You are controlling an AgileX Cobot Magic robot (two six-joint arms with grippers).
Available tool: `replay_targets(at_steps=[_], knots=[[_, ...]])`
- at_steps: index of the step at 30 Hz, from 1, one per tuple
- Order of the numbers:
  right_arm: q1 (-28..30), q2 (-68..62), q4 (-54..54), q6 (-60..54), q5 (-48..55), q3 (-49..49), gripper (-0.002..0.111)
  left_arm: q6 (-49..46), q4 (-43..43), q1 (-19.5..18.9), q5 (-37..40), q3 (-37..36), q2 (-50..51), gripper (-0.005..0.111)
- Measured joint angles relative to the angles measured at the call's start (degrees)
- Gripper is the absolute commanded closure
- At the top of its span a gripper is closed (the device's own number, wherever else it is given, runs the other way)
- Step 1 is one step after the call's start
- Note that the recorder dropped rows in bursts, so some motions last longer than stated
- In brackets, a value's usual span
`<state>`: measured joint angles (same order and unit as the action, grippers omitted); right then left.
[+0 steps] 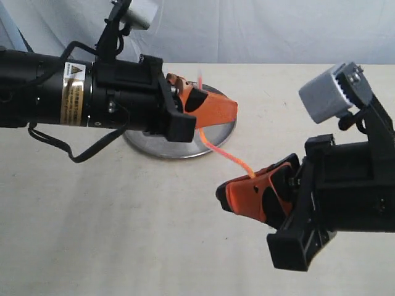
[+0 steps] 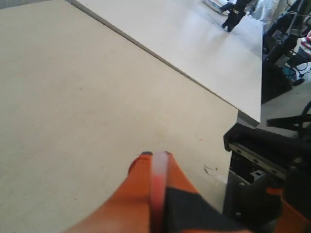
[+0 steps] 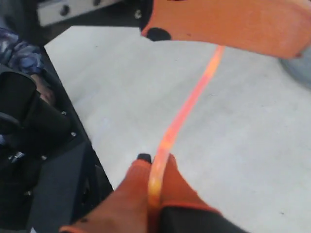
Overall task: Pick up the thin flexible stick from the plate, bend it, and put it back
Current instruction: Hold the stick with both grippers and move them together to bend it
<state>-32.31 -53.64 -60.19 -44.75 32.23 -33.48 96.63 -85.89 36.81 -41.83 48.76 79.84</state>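
The thin flexible stick (image 1: 220, 150) hangs in a curve between my two grippers, above the table beside the plate (image 1: 213, 134). My left gripper (image 1: 231, 110) is shut on one end, over the plate's right part; a whitish tip (image 1: 200, 79) pokes up behind it. In the left wrist view the stick's pale end (image 2: 158, 175) lies pinched between the orange fingers of the left gripper (image 2: 155, 156). My right gripper (image 1: 223, 192) is shut on the other end, lower and to the right. From the right gripper (image 3: 156, 160) the stick (image 3: 187, 106) arcs to the left finger (image 3: 228, 22).
The silver plate is mostly hidden behind the left arm (image 1: 74, 86). The beige table (image 1: 123, 228) stretches around both arms. The table's far edge (image 2: 170, 68) and a second table show in the left wrist view. A black frame (image 3: 43, 145) stands beside the table.
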Motion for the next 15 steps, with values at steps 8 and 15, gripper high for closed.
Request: replay_targets(at_steps=[8,15], knots=[[-0.23,-1.81,17.56,15.6,-3.2,-0.28,0.109,-1.03,11.06,0.15,-12.83,0.01,-3.12,0.107],[-0.23,-4.7,7.19,10.24,-2.21,-1.42,0.109,-10.44,17.34,0.65,-11.92,-0.69,-3.58,0.107]])
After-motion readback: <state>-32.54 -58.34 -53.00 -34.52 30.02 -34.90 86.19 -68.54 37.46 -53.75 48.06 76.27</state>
